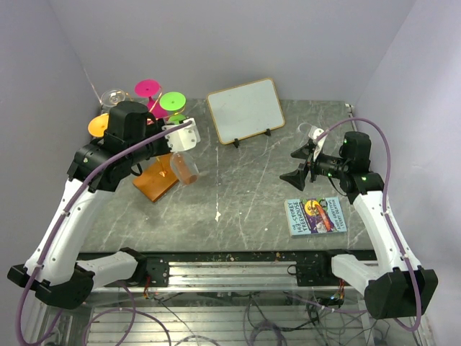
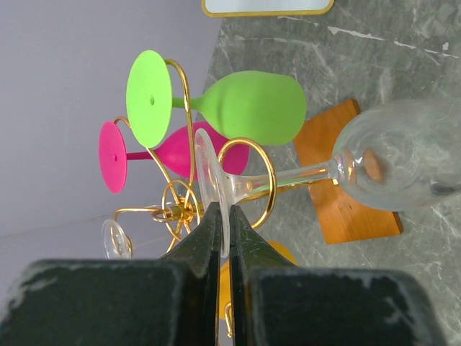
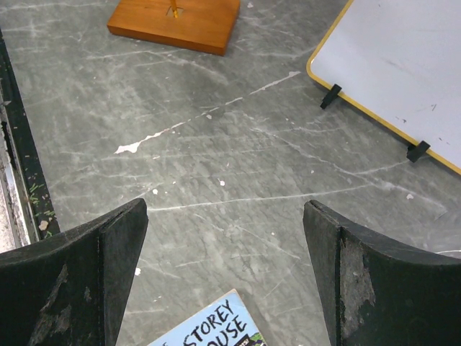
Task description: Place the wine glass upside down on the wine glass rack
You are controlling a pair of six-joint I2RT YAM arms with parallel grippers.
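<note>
My left gripper (image 2: pixel 225 216) is shut on the foot of a clear wine glass (image 2: pixel 403 155) and holds it upside down at the gold wire rack (image 2: pixel 180 209). The stem lies inside one curled gold arm (image 2: pixel 268 176), and the bowl hangs above the rack's wooden base (image 2: pixel 338 209). In the top view the left gripper (image 1: pixel 180 137) is at the rack (image 1: pixel 148 108) at the back left, with the clear glass (image 1: pixel 184 168) over the base (image 1: pixel 155 180). My right gripper (image 1: pixel 299 169) is open and empty at mid-right, above bare table (image 3: pixel 223 238).
A green glass (image 2: pixel 248 107) and a pink glass (image 2: pixel 187 151) hang on the rack, and another clear foot (image 2: pixel 115 238) and an orange one (image 1: pixel 99 124) show there too. A small whiteboard (image 1: pixel 245 109) stands at the back centre. A book (image 1: pixel 315 215) lies below the right gripper.
</note>
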